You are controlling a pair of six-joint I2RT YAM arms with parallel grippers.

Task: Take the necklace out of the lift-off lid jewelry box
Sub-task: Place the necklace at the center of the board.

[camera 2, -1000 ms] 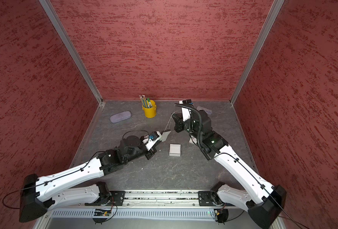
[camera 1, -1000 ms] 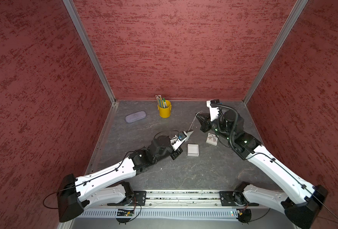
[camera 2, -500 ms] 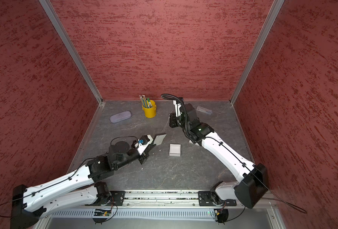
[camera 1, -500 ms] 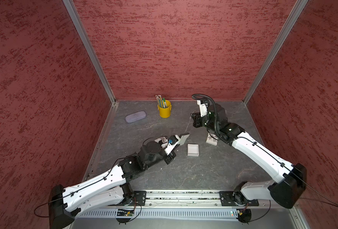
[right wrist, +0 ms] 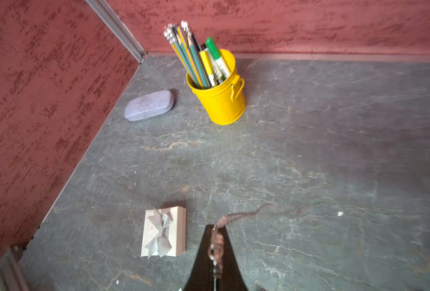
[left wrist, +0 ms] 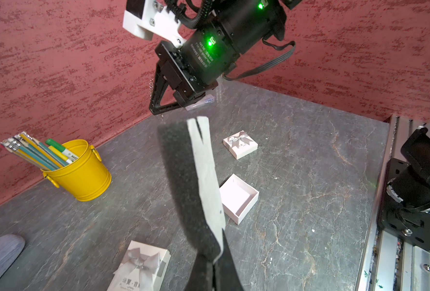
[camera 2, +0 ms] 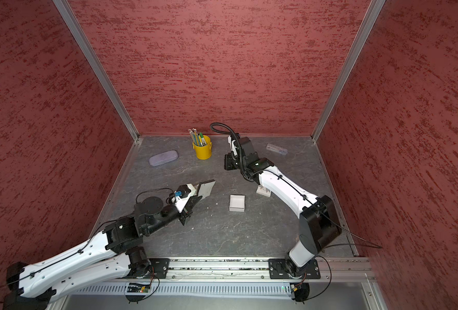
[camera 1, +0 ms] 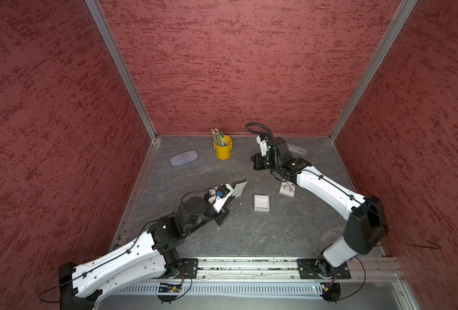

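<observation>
**Necklace held clear of the opened box**

The necklace [right wrist: 216, 241] is pinched at its clasp end by the right gripper [right wrist: 215, 233], whose jaws are closed on it. The rest of the chain is seen trailing past the tips, blurred, above the grey worktop [right wrist: 309, 163]. In both top views the right gripper [camera 1: 257, 164] [camera 2: 228, 164] is seen above the back of the worktop, near the yellow pencil bucket [camera 1: 223, 151] [camera 2: 203, 150].

The box base [camera 1: 261, 203] [camera 2: 237, 203] [left wrist: 238, 199] is set open near the middle of the worktop, and only its white inside is shown. Its bowed lid [camera 1: 287, 189] [camera 2: 263, 191] [left wrist: 240, 144] is laid flat just beyond it, partly covered by the right arm in both top views. Base and lid are kept apart, and neither is touched by a gripper.

A flat grey pad [camera 1: 240, 186] [camera 2: 206, 188] [left wrist: 204, 176] with a slit at its far edge is clamped by the left gripper [left wrist: 217, 262] [camera 1: 229, 197], whose jaws are closed on its near end. The pad is held tilted in the air, to the left of the box base.

A second bowed white box [left wrist: 141, 264] is seen on the worktop close under the pad. A bowed box also appears beside the right jaws in the right wrist view, but it cannot be told which of the two it is.

A grey glasses case [camera 1: 184, 158] [camera 2: 163, 158] is placed left of the bucket, and a clear case [camera 2: 276, 148] lies at the back right.
</observation>
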